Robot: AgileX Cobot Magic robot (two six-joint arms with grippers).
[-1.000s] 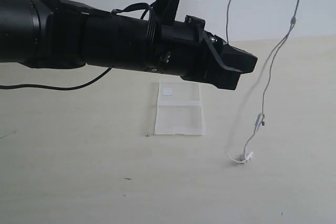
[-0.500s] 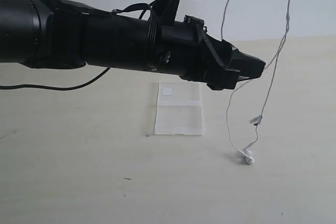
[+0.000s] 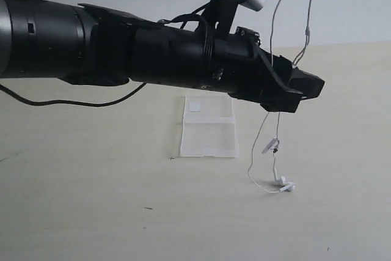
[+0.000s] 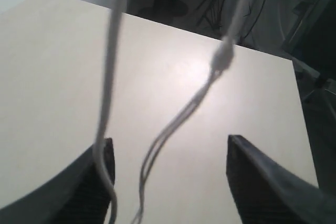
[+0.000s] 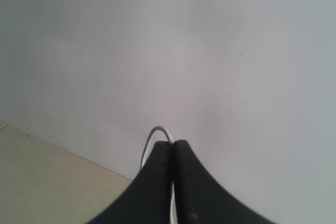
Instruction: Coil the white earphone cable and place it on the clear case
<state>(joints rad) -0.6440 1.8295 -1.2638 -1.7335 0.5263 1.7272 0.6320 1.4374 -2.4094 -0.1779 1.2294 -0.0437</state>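
While the right fingers (image 5: 155, 182) pinch the white earphone cable (image 4: 108, 77), the left fingers (image 4: 257, 187) stand apart around it.

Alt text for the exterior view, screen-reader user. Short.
A black robot arm reaches in from the left over a beige table, its left gripper at the white earphone cable, which hangs in two strands from above the frame, earbuds touching the table. The clear case lies flat on the table, below the arm in frame.
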